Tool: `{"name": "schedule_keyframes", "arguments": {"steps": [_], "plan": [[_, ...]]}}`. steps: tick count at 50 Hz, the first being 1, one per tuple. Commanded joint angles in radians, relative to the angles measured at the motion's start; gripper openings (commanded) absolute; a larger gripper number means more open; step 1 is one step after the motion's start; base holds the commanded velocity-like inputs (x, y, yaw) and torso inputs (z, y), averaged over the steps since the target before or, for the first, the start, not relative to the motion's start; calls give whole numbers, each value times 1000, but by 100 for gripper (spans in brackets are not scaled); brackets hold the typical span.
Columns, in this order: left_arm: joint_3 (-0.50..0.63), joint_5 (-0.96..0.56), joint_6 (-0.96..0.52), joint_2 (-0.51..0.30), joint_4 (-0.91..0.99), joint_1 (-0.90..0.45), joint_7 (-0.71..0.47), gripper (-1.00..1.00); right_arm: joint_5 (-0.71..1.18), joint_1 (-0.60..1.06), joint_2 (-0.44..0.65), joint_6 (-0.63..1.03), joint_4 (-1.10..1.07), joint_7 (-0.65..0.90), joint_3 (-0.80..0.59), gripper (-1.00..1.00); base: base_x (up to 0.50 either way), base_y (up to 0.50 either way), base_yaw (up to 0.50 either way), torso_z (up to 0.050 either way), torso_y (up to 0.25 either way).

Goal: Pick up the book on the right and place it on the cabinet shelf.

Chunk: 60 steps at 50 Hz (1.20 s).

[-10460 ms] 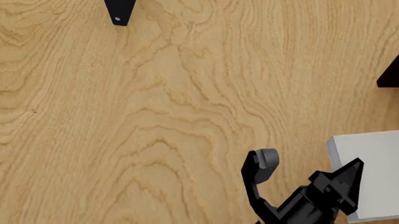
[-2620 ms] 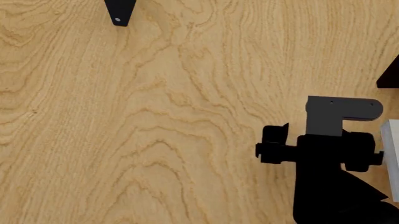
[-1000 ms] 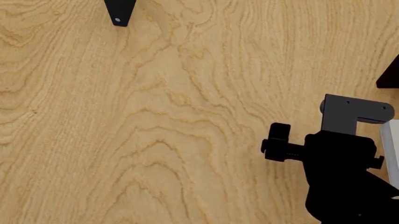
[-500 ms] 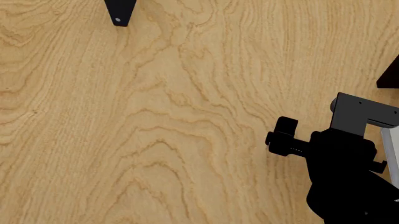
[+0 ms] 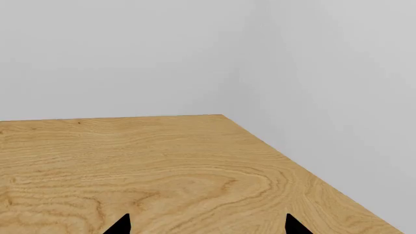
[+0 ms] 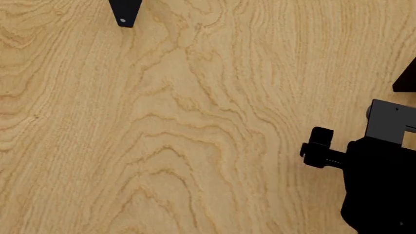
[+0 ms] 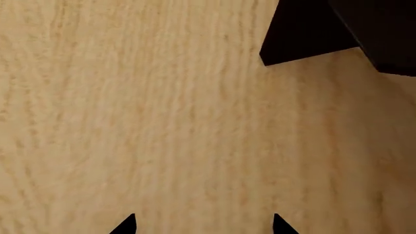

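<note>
Wood counter: it is light brown with wavy lines and fills almost all of the head view.
My right gripper: the two black tips are apart. Nothing is between them, only bare counter.
My right arm: it is the big black shape in the lower right of the head view, with a grey piece on top.
My left gripper: its tips are apart too and hold nothing. It looks across the counter at grey walls.
Book: I cannot see the light grey book in any picture. I think it is off the right edge of the head view or hidden under my right arm.
Cabinet shelf: it is very dark. A corner shows in the upper right of my right wrist view. A small bit also shows at the right edge of the head view.
Black book: it has a white dot and sits in the upper left of the head view, far from my arm. It is not the one I want.
Step now: I think I am getting my right gripper lined up for the book. It is not picked up yet.
What could go wrong: I cannot see the book, so I could close on nothing, or push the book away with my arm.
Another worry: the cabinet shelf is near my right gripper. If I swing too far that way, I could bump it.
How to be safe: I should go slowly until the book shows between my tips.
</note>
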Motion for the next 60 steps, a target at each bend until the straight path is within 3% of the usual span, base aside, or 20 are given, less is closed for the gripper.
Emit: {"name": "schedule_keyframes", "arguments": {"steps": [1,26,60], "plan": [[1,0,0,-2,2,1,-3,100,-179,10,81,80,24,81,5,100,0,0,0,0,0],[7,5,7,-2,-5,0,0,100,-235,75,47,60,203,25,-25,100,4,-3,-3,-2,-4],[6,-1,9,-6,-3,3,-7,100,-222,56,76,92,236,95,7,100,7,-4,-2,-4,-12]]}}
